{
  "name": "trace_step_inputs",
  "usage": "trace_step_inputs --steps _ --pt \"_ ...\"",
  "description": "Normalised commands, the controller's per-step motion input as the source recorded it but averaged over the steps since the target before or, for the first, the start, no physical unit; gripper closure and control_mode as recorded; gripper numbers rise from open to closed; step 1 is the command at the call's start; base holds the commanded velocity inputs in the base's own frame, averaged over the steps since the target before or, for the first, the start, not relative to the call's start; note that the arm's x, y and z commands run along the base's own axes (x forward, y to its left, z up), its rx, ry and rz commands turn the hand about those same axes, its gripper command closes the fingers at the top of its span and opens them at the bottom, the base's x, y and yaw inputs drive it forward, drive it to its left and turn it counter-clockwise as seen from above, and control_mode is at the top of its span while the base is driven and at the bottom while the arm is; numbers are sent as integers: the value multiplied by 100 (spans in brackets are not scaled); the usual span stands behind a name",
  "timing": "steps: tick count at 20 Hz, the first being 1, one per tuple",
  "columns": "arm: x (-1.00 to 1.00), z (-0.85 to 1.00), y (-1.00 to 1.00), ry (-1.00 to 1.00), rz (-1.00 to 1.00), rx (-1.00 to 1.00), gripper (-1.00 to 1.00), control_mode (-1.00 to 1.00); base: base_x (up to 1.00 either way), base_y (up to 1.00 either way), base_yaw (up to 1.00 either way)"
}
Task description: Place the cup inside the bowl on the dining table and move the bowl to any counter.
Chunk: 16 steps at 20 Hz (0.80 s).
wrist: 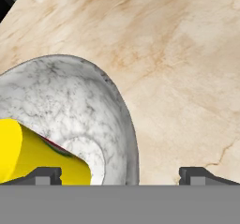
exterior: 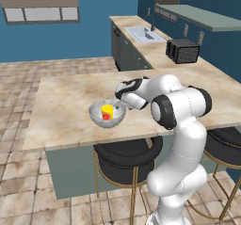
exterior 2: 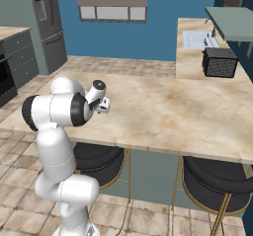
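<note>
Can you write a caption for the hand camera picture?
Open gripper straddling the bowl's rim, yellow cup inside.

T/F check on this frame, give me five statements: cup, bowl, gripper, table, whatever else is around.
1. The cup is inside the bowl. True.
2. The bowl sits on the counter by the sink. False: it rests on the dining table, near its front edge.
3. The gripper is shut on the cup. False: it is open, its fingertips straddling the bowl's rim, one inside by the cup, one outside over the table.
4. A dark toaster stands on the counter behind the table. True.
5. The cup is blue. False: it is yellow with a red patch.
</note>
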Motion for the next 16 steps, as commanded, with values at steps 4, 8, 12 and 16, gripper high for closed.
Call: trace_step_inputs --steps 4,8,12,16 --pt "8 -9 0 0 0 0 -100 -100 0 0 0" --pt "9 -4 0 0 0 0 -100 -100 0 0 0" --pt "8 -10 0 0 0 0 -100 -100 0 0 0" --pt "7 -14 0 0 0 0 -100 -100 0 0 0"
